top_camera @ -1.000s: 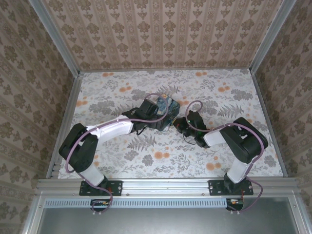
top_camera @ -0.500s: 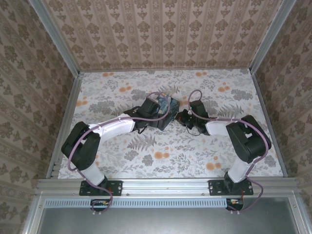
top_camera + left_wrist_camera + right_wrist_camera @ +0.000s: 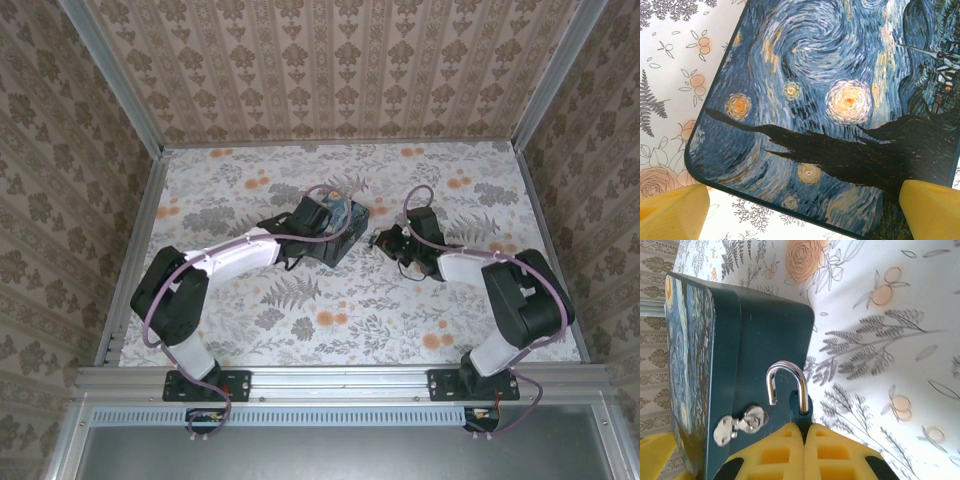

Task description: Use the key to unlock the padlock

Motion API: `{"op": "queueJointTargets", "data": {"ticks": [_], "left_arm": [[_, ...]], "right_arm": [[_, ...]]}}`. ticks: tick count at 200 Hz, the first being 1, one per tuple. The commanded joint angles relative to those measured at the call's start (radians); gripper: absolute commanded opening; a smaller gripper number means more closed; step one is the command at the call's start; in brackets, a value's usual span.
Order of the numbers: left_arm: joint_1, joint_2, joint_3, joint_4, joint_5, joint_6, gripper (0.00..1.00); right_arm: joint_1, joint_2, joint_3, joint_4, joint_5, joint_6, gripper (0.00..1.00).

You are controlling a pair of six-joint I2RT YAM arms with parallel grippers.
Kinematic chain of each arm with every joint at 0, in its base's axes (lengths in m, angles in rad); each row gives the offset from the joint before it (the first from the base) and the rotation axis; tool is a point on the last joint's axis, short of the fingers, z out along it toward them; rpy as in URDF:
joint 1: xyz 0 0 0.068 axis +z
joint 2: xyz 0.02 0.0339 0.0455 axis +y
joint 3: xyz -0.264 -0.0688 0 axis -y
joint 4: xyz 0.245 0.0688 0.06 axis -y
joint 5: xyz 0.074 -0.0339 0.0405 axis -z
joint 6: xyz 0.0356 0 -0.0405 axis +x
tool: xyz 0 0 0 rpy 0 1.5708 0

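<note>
Right gripper point(image 3: 804, 430) pinching padlock point(image 3: 802, 399) by its body, pads clenched on it. Shackle pointing straight ahead of my fingertips, long axis in line with fingers, one leg hanging free of body, so I am judging it already unlocked. Painted box point(image 3: 760, 340) and hasp point(image 3: 740, 426) lying just left of my fingertips. Left gripper point(image 3: 802, 205) hanging over box lid, spread wide, gripping nothing.

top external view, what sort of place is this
Probably a staged robot test cell, not a real room: wallpapered wall panels in aluminium framing, a floral tabletop, two black-and-white robot arms bolted to its near rail.
</note>
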Motion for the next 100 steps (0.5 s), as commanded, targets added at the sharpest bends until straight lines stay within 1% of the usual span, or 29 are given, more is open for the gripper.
{"op": "queueJointTargets", "data": {"ticks": [1,43,49,76,100], "left_arm": [[0.018,0.041,0.028,-0.149,0.004,0.047,1.0],[0.043,-0.001,0.089,-0.173,0.057,0.057,1.0],[0.047,-0.01,0.091,-0.174,0.065,0.057,1.0],[0.063,-0.058,0.091,-0.175,0.1,0.046,1.0],[0.071,-0.111,0.082,-0.175,0.134,0.03,1.0]], "right_arm": [[-0.006,-0.075,-0.047,0.03,-0.033,-0.003,0.0],[0.003,-0.189,-0.153,0.026,-0.097,-0.006,0.0],[0.009,-0.236,-0.165,0.015,-0.101,-0.011,0.0],[0.08,-0.325,-0.204,-0.056,-0.096,-0.038,0.0],[0.193,-0.37,-0.223,-0.084,-0.057,-0.036,0.0]]}}
